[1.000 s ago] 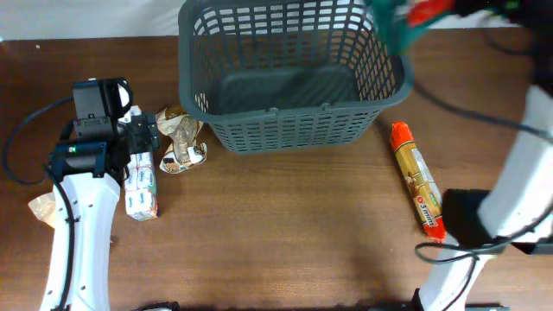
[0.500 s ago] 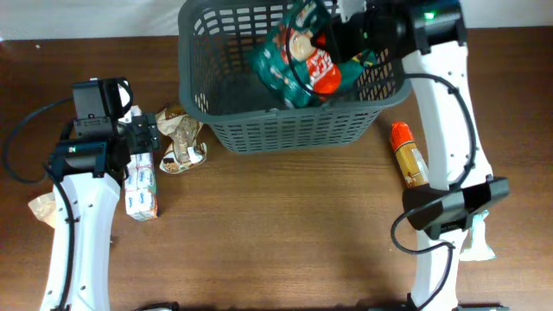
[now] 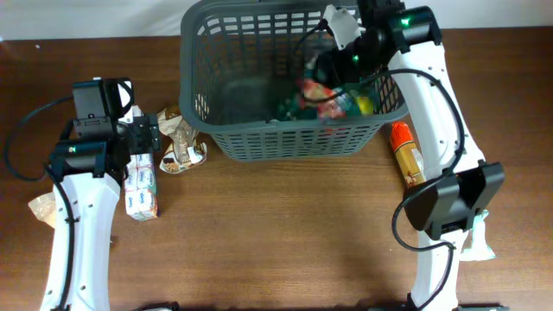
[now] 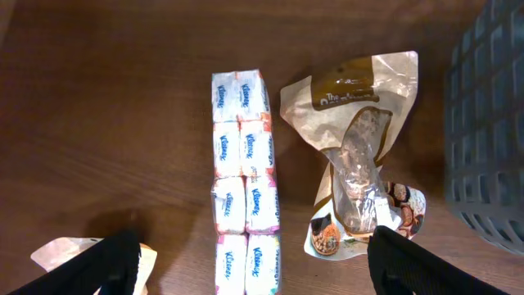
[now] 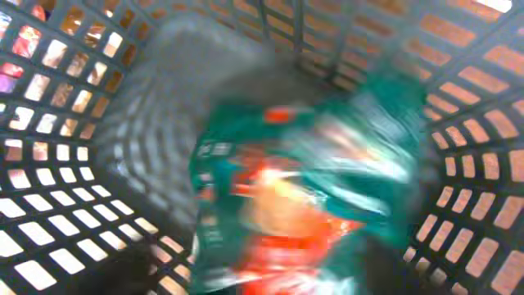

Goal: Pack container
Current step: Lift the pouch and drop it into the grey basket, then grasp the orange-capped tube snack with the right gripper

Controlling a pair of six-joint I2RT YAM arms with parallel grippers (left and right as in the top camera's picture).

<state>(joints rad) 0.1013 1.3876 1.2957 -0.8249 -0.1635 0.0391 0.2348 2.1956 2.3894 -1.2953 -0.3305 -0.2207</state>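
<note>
The container [image 3: 259,138], a dark grey lattice basket, stands at the table's back centre. A green and red snack bag [image 3: 324,97] lies blurred in its right half. My right gripper [image 3: 344,47] hangs above the bag, open and apart from it. In the right wrist view the bag [image 5: 303,188] fills the middle, with the container walls [image 5: 49,164] around it. My left gripper [image 4: 258,270] is open over a Kleenex tissue pack [image 4: 243,188], its dark fingers [image 4: 106,262] wide on either side and touching nothing. In the overhead view the left gripper [image 3: 143,142] sits left of the container.
A crumpled brown-and-clear snack bag [image 3: 181,142] lies between the tissue pack [image 3: 141,186] and the container. An orange tube-shaped pack [image 3: 410,160] lies right of the container. A cream packet [image 3: 41,207] is at the far left, and a white item [image 3: 477,242] by the right arm's base.
My right arm swung in over the container with the green and red bag, then opened. The bag has dropped to the container's floor. My left arm stayed still.
</note>
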